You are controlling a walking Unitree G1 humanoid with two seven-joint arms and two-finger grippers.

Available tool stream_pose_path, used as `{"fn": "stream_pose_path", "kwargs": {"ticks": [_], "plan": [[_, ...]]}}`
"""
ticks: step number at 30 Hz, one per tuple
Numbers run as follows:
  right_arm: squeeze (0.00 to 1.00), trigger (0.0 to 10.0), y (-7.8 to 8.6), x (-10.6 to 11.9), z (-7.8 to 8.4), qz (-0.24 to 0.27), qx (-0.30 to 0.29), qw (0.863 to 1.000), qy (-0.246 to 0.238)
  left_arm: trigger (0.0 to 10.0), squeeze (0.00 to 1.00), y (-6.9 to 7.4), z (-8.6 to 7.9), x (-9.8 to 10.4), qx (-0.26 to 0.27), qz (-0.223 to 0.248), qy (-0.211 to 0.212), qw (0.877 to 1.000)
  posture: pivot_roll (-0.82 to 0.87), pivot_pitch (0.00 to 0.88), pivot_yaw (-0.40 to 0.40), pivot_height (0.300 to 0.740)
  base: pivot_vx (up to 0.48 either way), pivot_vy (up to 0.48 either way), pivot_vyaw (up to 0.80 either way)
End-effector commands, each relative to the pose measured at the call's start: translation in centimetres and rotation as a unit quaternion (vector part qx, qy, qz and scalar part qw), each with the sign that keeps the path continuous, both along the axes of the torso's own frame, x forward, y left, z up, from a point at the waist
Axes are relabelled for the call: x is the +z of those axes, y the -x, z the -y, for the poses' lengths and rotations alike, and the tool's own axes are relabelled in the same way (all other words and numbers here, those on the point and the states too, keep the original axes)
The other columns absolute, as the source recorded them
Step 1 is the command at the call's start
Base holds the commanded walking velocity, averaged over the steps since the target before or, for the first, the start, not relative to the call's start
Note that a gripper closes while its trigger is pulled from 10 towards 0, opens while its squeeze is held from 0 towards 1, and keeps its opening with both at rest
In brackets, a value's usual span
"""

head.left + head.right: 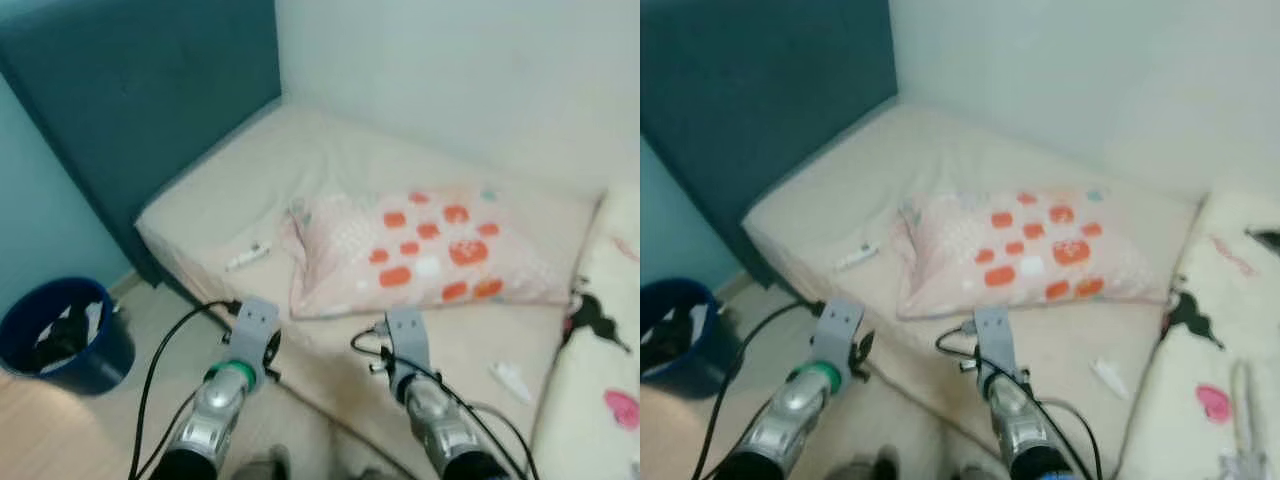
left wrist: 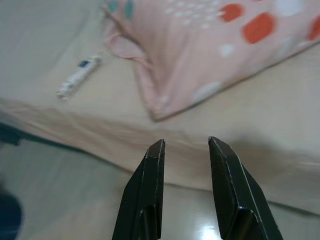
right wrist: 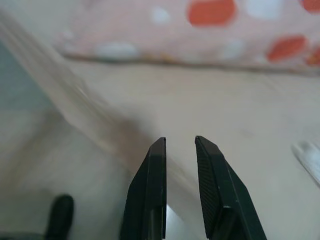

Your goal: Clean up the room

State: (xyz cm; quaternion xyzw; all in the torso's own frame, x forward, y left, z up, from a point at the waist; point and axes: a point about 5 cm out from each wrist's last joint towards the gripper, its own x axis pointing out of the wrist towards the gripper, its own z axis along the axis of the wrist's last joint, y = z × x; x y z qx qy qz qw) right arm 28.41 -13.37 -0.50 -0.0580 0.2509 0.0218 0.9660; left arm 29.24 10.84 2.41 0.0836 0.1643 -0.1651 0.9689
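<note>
— Bed (image 1: 240,190) status?
— Pink pillow (image 1: 420,250) with orange patches mid-mattress; small white tube (image 1: 247,257) just beside its corner. Blue bin (image 1: 62,335) on floor (left of bed).
— End effectors?
— Left end effector (image 2: 184,145) and right end effector (image 3: 180,141) both empty, fingers parted, near mattress edge.

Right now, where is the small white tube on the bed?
In the left eye view, the small white tube lies on the bed near its front edge, just left of the pink pillow, apart from it, ahead of the left gripper.

Matt cloth pillow (image 1: 420,250) on matt cloth mattress (image 1: 230,190); glossy floor (image 2: 75,200)
</note>
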Motion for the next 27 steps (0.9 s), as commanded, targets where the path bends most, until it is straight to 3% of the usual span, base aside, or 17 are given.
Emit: {"fn": "stream_pose_path", "kwargs": {"ticks": [1,27], "plan": [[0.0,10.0,0.18,-0.25,-0.05,-0.008,-0.007,1.0,-0.007,10.0,0.0,0.3,-0.31,-0.47,-0.003,-0.01,-0.014,1.0,-0.02,0.081,0.015,0.74,0.0,0.0,0.0],[0.0,10.0,0.19,-0.27,0.08,-0.01,-0.015,1.0,-0.012,10.0,0.0,0.12,-0.33,-0.46,-0.015,-0.014,-0.035,0.999,-0.02,0.097,0.018,0.74,0.0,0.0,0.0]]}}
